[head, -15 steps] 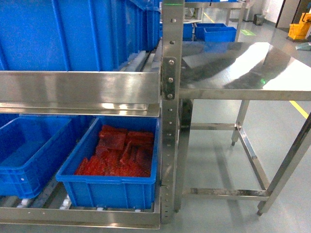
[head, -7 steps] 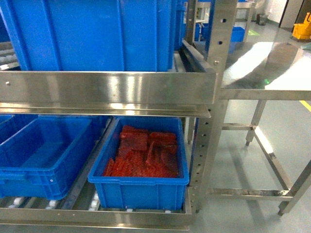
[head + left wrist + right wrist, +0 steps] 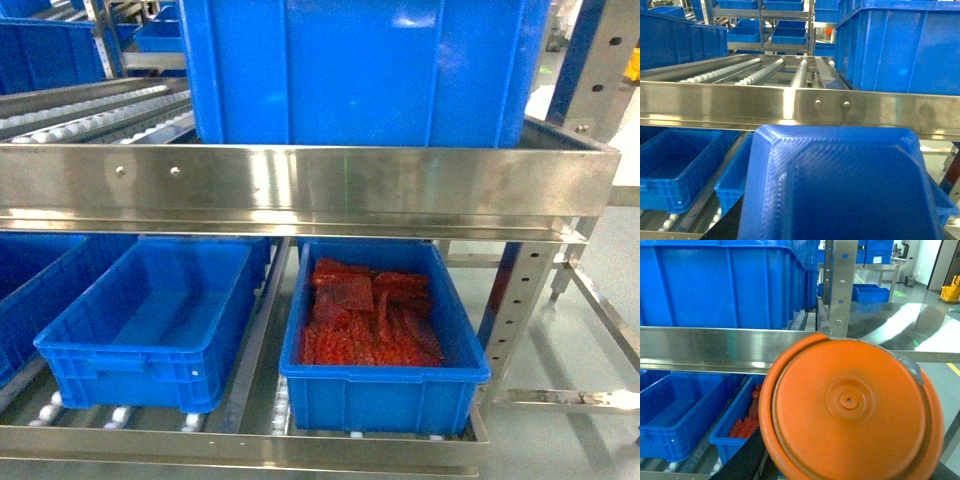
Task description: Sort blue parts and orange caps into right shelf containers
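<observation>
A blue part (image 3: 840, 185), a ribbed tray-like moulding, fills the lower half of the left wrist view and hides the left jaws that carry it. A round orange cap (image 3: 850, 407) fills the right wrist view in the same way, with only a dark finger (image 3: 740, 460) showing under its left edge. Neither gripper appears in the head view. One of the right shelf containers, a large blue crate (image 3: 365, 70), stands on the upper shelf right ahead; this crate (image 3: 900, 45) shows at the right of the left wrist view and as a crate (image 3: 725, 285) on the upper level in the right wrist view.
A steel shelf rail (image 3: 300, 185) crosses the head view. Below it sit an empty blue bin (image 3: 150, 310) and a blue bin (image 3: 385, 390) holding red-orange pieces (image 3: 365, 320). Roller tracks (image 3: 760, 70) run left of the big crate. A steel upright (image 3: 590, 70) stands at the right.
The head view has shifted left along the rack: the shelf and bins have slid rightward in frame, and the steel table has mostly left the view.
</observation>
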